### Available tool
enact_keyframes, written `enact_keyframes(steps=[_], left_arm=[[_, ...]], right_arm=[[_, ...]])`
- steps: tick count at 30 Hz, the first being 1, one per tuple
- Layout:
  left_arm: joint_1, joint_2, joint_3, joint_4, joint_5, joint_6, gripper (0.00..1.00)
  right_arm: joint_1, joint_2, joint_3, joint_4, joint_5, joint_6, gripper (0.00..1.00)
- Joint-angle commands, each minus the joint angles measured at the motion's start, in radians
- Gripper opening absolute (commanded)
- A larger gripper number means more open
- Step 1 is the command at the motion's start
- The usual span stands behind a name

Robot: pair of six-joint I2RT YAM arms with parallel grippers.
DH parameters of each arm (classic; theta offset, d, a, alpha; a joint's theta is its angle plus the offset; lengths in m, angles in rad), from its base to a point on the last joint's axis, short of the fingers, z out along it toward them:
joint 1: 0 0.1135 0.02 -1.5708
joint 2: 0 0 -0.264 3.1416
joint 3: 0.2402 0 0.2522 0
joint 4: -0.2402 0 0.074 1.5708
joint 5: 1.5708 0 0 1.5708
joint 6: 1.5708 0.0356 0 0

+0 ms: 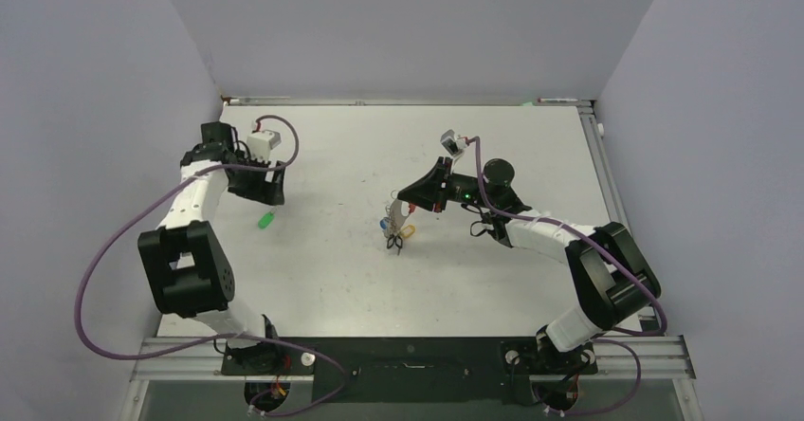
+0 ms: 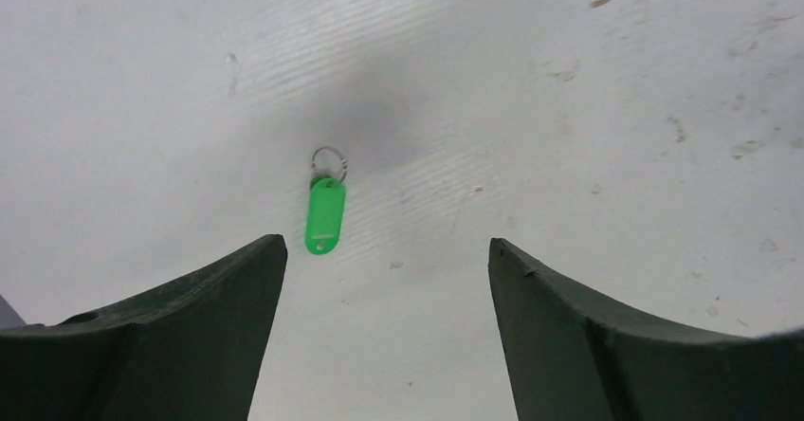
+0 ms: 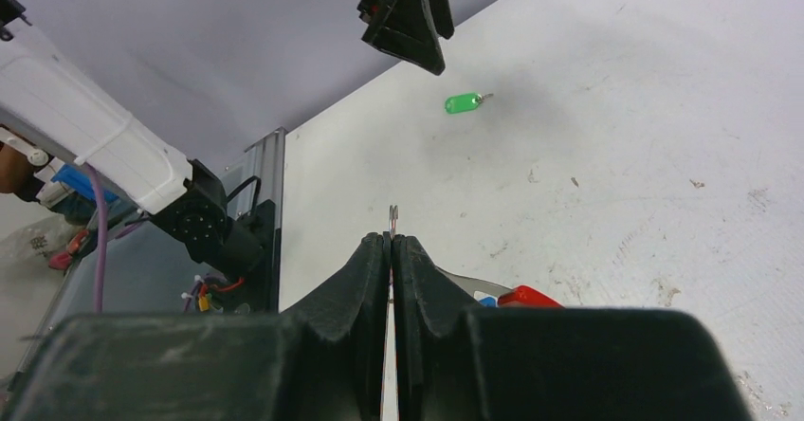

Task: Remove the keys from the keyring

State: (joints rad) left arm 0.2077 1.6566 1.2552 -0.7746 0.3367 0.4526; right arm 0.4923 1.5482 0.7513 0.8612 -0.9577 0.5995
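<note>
A green-tagged key (image 2: pixel 325 214) with a small wire ring lies flat on the white table (image 2: pixel 588 155), apart from the rest. My left gripper (image 2: pixel 385 243) hovers just above it, open, with nothing between its fingers (image 2: pixel 237 298). From above, the green key (image 1: pixel 266 219) lies just below the left gripper (image 1: pixel 261 192). My right gripper (image 1: pixel 417 195) is mid-table, shut on the keyring (image 3: pixel 474 283), whose thin metal edge sticks out past the fingertips (image 3: pixel 392 238) and a red key tag shows beside them. The remaining keys (image 1: pixel 395 231), blue, yellow and black, hang under it.
Grey walls close in the table on the left, back and right. A metal rail (image 1: pixel 599 155) runs along the right edge. The arm bases and a black strip (image 1: pixel 408 356) line the near edge. Purple cables (image 1: pixel 95 279) loop beside the left arm.
</note>
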Motion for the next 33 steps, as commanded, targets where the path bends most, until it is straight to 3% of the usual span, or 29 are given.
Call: enact_keyframes(steps=[1,4,11,16,19,22,27,29,33], left_arm=[[-0.083,-0.174,-0.005,0.001,0.123,-0.012,0.78],[-0.142,-0.292,-0.076,0.086,0.197,-0.058,0.99],[-0.190,-0.507,-0.297,0.516,0.403,-0.343,0.96],[-0.214,-0.472,-0.328,0.534,0.612,-0.379,0.96],[-0.310,-0.458,-0.361,0.504,0.616,-0.331,0.96],[-0.431,-0.514,-0.462,0.635,0.543,-0.339,0.96],[-0.490,-0.469,-0.495,0.758,0.521,-0.410,0.99],[-0.510,-0.446,-0.485,0.803,0.521,-0.428,0.89],[-0.551,-0.412,-0.471,0.869,0.517,-0.487,0.85]], right_arm=[[0.009,0.005,0.014,0.120,-0.011,0.029,0.05],[0.011,0.009,0.017,0.125,-0.017,0.033,0.05],[0.020,0.011,0.024,0.123,-0.035,0.031,0.05],[0.034,0.003,0.041,0.081,-0.027,0.007,0.05],[0.045,0.001,0.056,0.050,-0.008,-0.014,0.05],[0.059,0.004,0.071,0.012,0.024,-0.034,0.05],[0.090,0.022,0.090,-0.059,0.075,-0.077,0.05],[0.107,0.029,0.092,-0.087,0.095,-0.096,0.05],[0.135,0.045,0.100,-0.126,0.130,-0.131,0.05]])
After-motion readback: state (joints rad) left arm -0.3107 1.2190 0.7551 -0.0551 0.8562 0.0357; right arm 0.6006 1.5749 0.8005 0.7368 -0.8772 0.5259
